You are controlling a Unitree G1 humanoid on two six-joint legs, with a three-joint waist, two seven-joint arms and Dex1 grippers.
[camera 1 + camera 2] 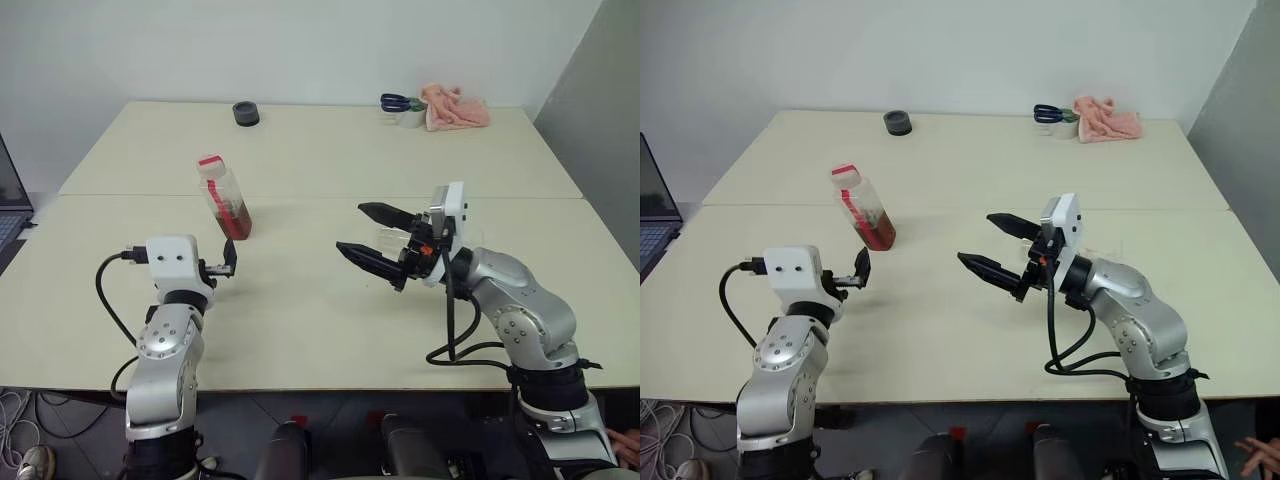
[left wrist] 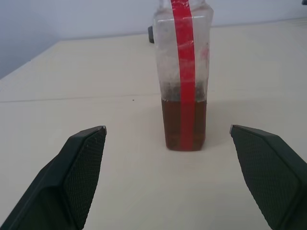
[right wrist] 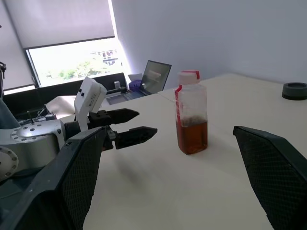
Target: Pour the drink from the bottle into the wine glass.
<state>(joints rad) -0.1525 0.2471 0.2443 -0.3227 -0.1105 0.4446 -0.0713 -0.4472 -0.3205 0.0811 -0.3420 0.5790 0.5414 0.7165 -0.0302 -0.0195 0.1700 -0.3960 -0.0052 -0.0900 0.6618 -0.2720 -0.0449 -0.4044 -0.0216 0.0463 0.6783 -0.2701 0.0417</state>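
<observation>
We see two silver-grey metal arms built of rounded joint housings with small dark screws. Each wrist carries a white boxy camera block, and a black cable loops from it down along the arm. The left gripper and right gripper have black tapered fingers with finely textured inner pads.

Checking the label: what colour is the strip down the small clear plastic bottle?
Red, clearest in the left wrist view: small clear plastic bottle.
</observation>
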